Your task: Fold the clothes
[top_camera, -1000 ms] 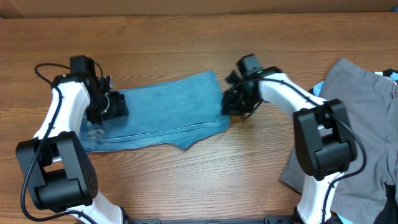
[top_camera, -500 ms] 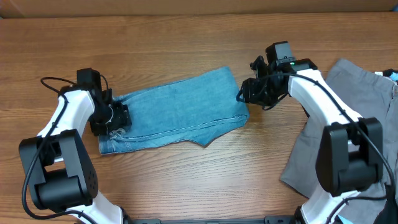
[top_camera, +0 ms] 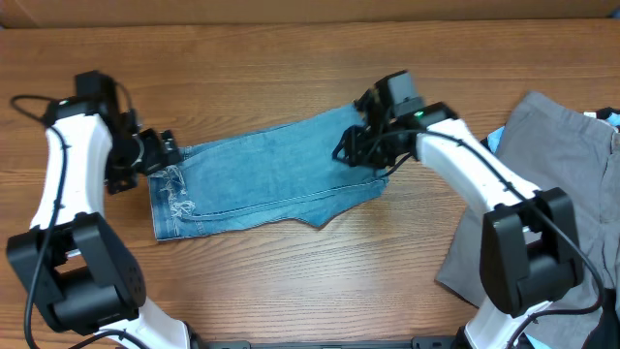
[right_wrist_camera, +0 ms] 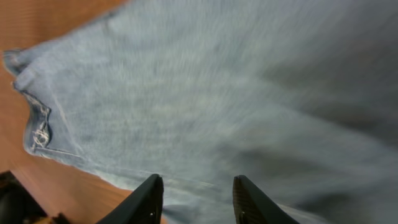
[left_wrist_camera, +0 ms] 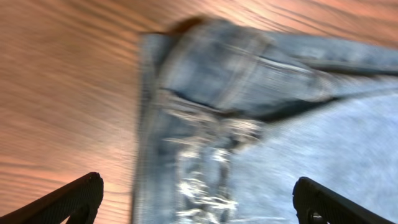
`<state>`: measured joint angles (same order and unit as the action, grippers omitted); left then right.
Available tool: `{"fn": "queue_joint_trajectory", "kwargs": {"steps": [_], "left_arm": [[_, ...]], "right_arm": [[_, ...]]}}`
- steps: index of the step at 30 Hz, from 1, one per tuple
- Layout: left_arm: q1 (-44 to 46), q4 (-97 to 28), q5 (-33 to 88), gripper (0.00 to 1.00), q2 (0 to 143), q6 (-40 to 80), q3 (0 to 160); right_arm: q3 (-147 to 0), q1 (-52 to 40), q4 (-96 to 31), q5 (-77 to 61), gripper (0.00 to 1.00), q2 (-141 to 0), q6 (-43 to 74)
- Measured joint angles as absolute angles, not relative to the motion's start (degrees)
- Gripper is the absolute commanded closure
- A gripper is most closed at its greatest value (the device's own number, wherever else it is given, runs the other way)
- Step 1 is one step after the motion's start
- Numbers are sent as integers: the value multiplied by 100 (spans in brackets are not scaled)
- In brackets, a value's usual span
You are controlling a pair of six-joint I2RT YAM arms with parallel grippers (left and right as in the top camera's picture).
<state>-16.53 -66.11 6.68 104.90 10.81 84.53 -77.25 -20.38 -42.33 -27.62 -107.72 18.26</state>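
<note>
The clothes in hand are light-blue jeans [top_camera: 276, 174], folded into a long strip across the middle of the table. Their frayed hem [top_camera: 174, 199] lies at the left end. My left gripper [top_camera: 155, 155] hovers just off that left end, jaws wide open and empty. In the left wrist view, my left gripper [left_wrist_camera: 199, 208] spans the hem [left_wrist_camera: 205, 155], with both fingers at the bottom corners. My right gripper [top_camera: 354, 150] is over the right end of the jeans. The right wrist view has my right gripper [right_wrist_camera: 198, 202] open above plain denim [right_wrist_camera: 205, 99], nothing between the fingers.
Grey trousers [top_camera: 562, 174] lie spread at the right edge, with a pale-blue piece [top_camera: 496, 138] peeking out beside them. A dark item [top_camera: 610, 320] sits at the far right corner. Bare wood surrounds the jeans.
The jeans slid to the right, then both grippers opened. The left one drew back to the left off the hem. The right one rose over the jeans' right end.
</note>
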Motion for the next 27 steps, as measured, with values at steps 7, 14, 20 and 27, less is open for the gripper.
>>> {"fn": "queue_joint_trajectory", "kwargs": {"steps": [7,14,20,27], "left_arm": [[-2222,-5640,1179,0,10492,823,7430],[-2174,-4504,1765,0,10492,180,6418],[-2156,-3885,1623,0,10256,21,5892],[-2137,-3055,1804,2,9998,-45,5398]], "right_arm": [[-7360,-2405,-3913,-2585,61,-10960,2910],[-7334,-2408,-3852,-2602,65,-11511,3199],[-7336,-2403,-3841,-2639,65,-11515,3260],[-7334,-2403,-3809,-2661,65,-11515,3282]]}}
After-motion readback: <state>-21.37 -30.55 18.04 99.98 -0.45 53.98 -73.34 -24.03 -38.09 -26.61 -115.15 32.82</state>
